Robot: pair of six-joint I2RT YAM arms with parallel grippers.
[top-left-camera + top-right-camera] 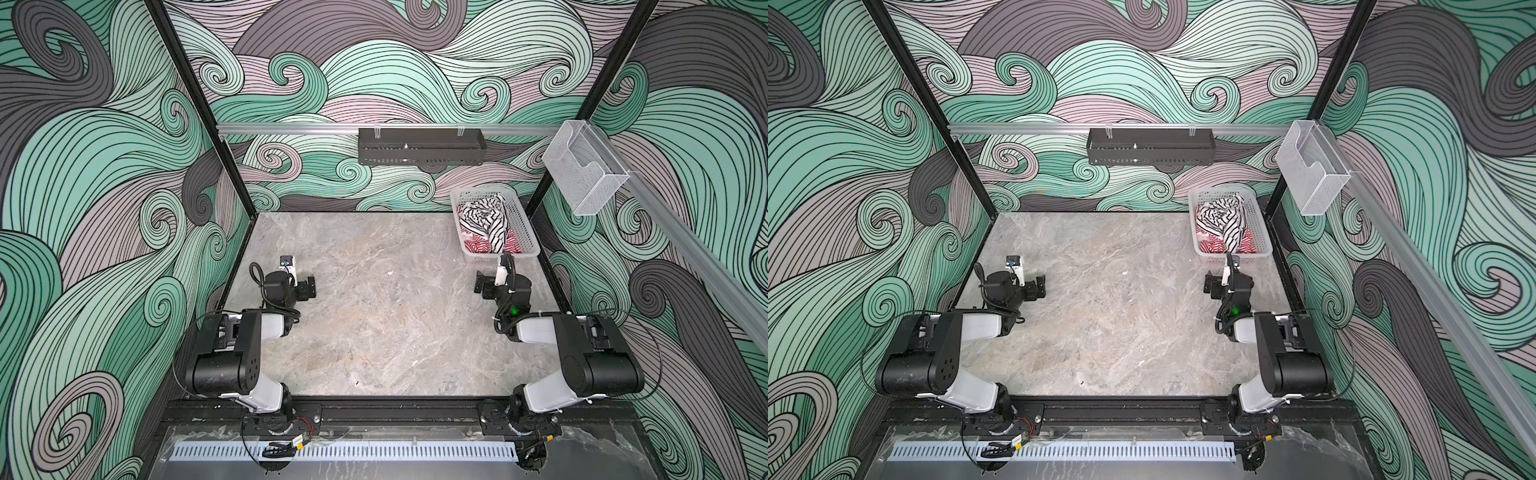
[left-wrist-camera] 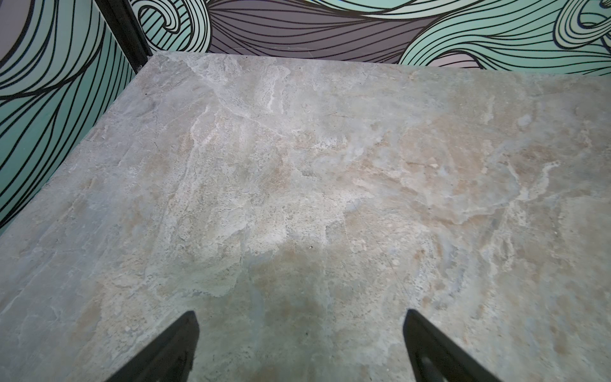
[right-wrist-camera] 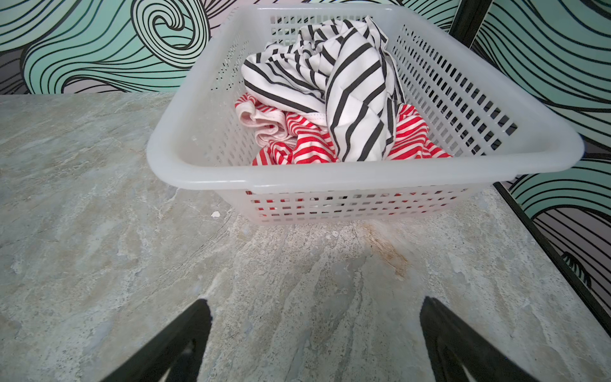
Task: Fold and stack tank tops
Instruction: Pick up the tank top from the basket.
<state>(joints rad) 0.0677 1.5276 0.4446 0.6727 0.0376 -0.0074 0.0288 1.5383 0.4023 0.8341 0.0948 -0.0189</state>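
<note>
Both tank tops lie crumpled in a white perforated basket [image 1: 524, 232] [image 1: 1261, 232] [image 3: 330, 180] at the table's far right corner. The black-and-white one [image 1: 484, 218] [image 1: 1221, 220] [image 3: 344, 82] is on top. The red-and-white one [image 1: 478, 246] [image 1: 1212, 247] [image 3: 307, 142] lies under it, partly hidden. My right gripper [image 1: 480, 284] [image 1: 1209, 284] [image 3: 317, 306] is open and empty, low over the table just in front of the basket. At the left side my left gripper [image 1: 309, 286] [image 1: 1040, 284] [image 2: 299, 317] is open over bare table, holding nothing.
The marbled grey table [image 1: 386, 324] is walled by patterned panels with black frame posts at the far corners. A black wire shelf [image 1: 419, 145] hangs on the back rail and a white mesh box [image 1: 584, 170] on the right rail. A small white speck [image 1: 390, 273] lies mid-table.
</note>
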